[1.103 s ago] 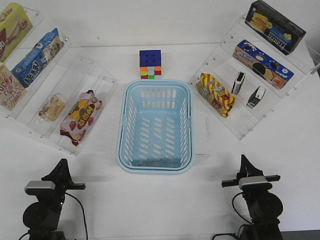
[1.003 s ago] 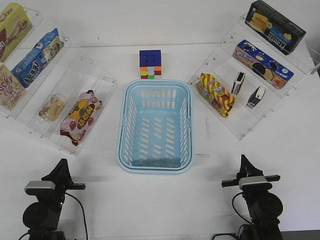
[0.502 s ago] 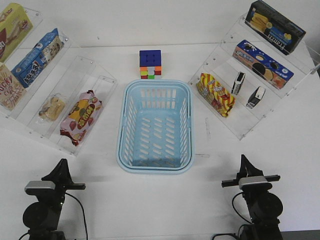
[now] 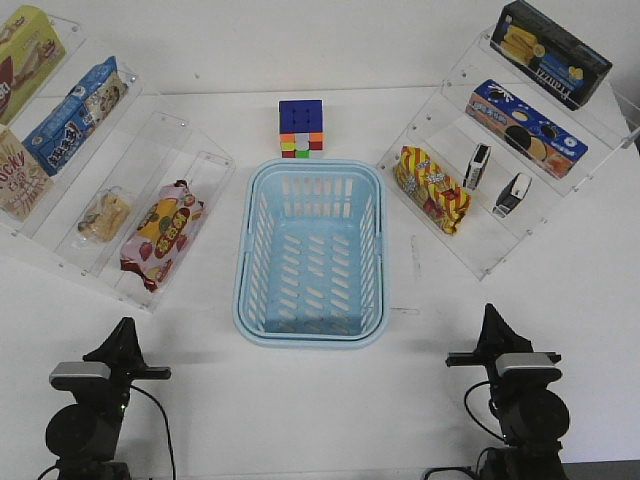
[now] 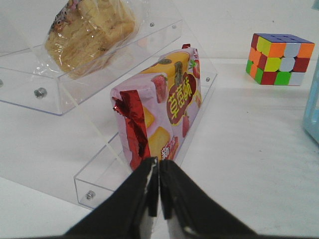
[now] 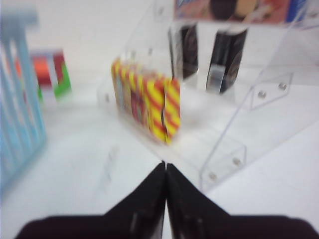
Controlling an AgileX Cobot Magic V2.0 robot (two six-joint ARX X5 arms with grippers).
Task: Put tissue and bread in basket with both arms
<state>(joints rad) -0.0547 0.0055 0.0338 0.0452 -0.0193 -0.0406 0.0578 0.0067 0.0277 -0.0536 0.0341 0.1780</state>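
At the near edge of the table, both tools, left (image 5: 154, 186) and right (image 6: 165, 191), are pressed together and must spread before reaching: the bread (image 4: 104, 215) lies on the left shelf, the tissue (image 4: 512, 195) on the right, the basket (image 4: 311, 322) between.

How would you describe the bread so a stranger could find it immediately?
Start at the clear stepped rack left of the blue basket. On its second-lowest step lies the bread, tan and wrapped in clear plastic, unlike the larger red-yellow snack bag one step below.
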